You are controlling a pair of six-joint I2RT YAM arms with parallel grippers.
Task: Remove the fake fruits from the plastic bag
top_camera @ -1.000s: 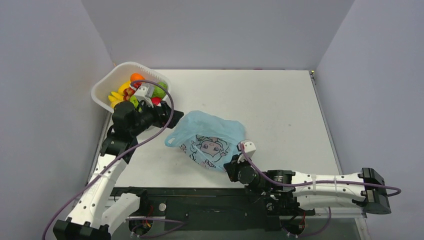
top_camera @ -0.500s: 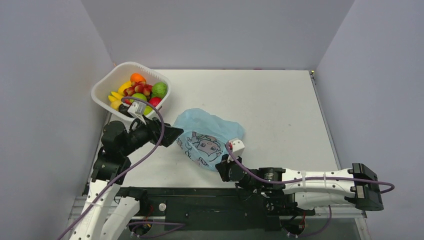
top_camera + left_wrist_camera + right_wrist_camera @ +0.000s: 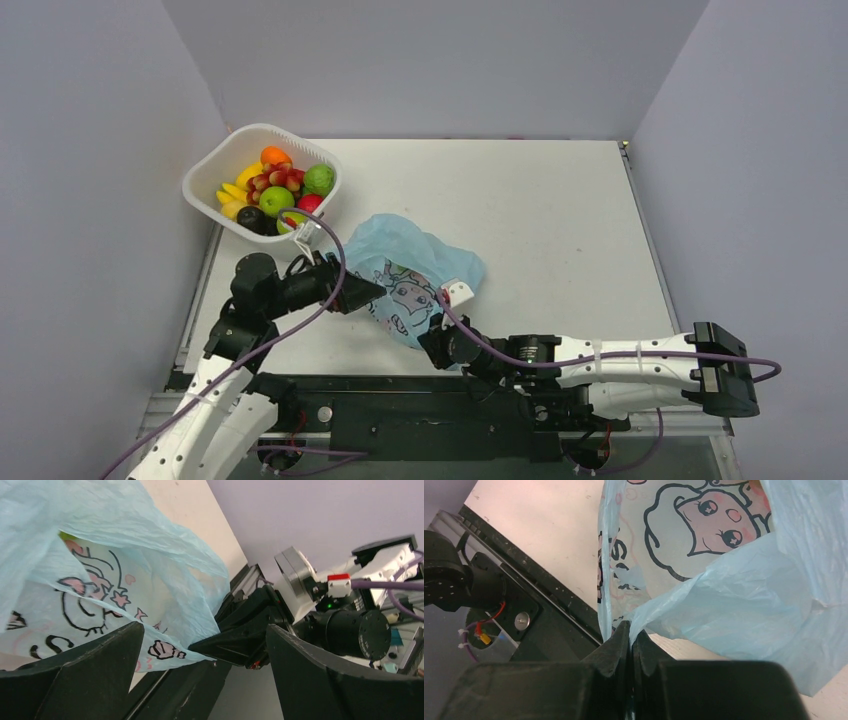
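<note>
Thin crinkly light-blue plastic bag [image 3: 425, 255] lies on the table [image 3: 560, 200]. Small plastic orange [image 3: 272, 155], red grape bunch [image 3: 270, 181] and dark round fruit [image 3: 250, 218] sit in the white basket [image 3: 222, 160], beyond the bag's left. Right tool [image 3: 630, 635] is clamped on the bag's near edge. Left tool [image 3: 372, 292] is spread wide at the bag's left side. Whether any fruit is left inside, cannot tell.
</note>
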